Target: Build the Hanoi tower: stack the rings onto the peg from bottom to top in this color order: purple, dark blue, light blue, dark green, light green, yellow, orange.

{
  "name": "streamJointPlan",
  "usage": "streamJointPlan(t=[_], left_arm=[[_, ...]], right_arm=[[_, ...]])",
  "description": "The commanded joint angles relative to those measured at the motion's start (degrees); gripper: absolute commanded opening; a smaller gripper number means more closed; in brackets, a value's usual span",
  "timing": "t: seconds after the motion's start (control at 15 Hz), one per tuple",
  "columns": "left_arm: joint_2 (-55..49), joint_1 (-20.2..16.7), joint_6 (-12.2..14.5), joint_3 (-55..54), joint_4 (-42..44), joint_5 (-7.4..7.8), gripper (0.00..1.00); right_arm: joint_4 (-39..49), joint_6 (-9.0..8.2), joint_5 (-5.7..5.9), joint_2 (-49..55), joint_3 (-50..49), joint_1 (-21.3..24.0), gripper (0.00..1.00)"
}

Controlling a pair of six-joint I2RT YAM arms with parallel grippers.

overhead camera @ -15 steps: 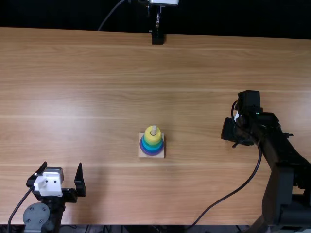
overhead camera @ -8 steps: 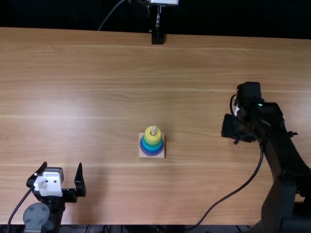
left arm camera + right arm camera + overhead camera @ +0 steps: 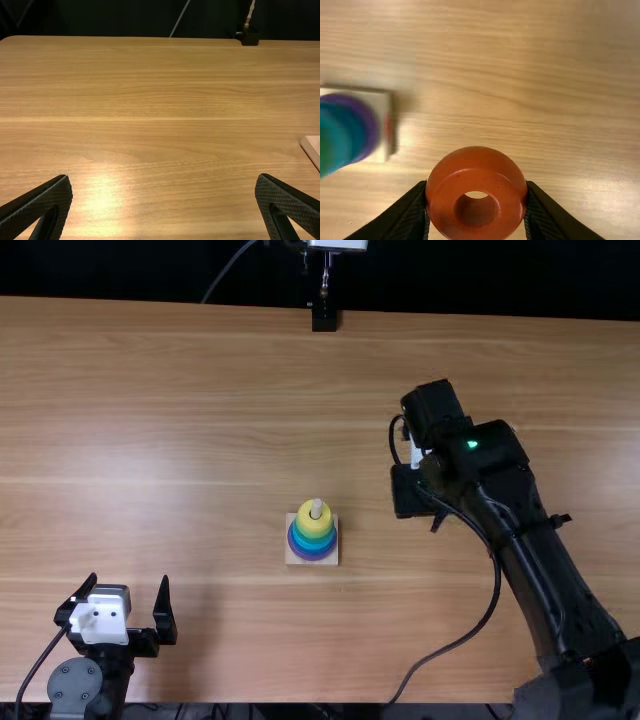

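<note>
In the top view, a wooden base [image 3: 292, 557] near the middle holds a tapering stack: purple ring [image 3: 311, 557] lowest, blue and green rings above, yellow ring [image 3: 314, 524] uppermost around the peg [image 3: 316, 507]. My right gripper [image 3: 411, 491] is right of the stack and farther from the near edge. In the right wrist view, my right gripper [image 3: 476, 186] is shut on the orange ring [image 3: 475, 165], whose hole shows; the purple ring [image 3: 369, 122] is off to one side. Down at the near left, my left gripper [image 3: 129, 583] stands open and empty; in its wrist view the left gripper [image 3: 163, 177] has widely parted fingers.
A black stand [image 3: 324, 317] is at the table's far edge. The right arm's cable [image 3: 455, 644] loops toward the near edge, right of the base. Bare tabletop [image 3: 200, 440] lies between the left gripper and the far edge.
The right arm has swung left across the table toward the stack, its gripper ending slightly farther from the near edge. The left arm and the stack have kept still.
</note>
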State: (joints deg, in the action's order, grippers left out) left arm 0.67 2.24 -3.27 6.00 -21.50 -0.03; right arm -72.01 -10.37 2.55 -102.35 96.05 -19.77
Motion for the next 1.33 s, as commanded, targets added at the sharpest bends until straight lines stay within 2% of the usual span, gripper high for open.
streamJointPlan(t=[0.0,0.2,0.53,1.07,1.27], left_arm=[[-0.67,-0.22,0.10,-6.00,-4.55,-0.49,1.00],[-0.67,-0.22,0.10,-6.00,-4.55,-0.49,1.00],[-0.67,-0.22,0.21,-6.00,-4.55,-0.49,1.00],[-0.67,-0.22,0.10,-6.00,-4.55,-0.49,1.00],[-0.67,-0.22,0.10,-6.00,-4.55,-0.49,1.00]], right_arm=[[-1.67,0.46,-0.12,0.92,4.94,-2.91,0.02],[-4.73,0.35,-0.12,0.39,10.82,-8.27,0.03],[-5.47,-0.28,-0.12,-0.93,13.81,-15.21,0.02],[-4.62,-0.49,-0.12,-5.15,14.34,-19.08,0.02],[-5.26,-0.49,-0.12,-6.90,19.26,-20.13,0.02]])
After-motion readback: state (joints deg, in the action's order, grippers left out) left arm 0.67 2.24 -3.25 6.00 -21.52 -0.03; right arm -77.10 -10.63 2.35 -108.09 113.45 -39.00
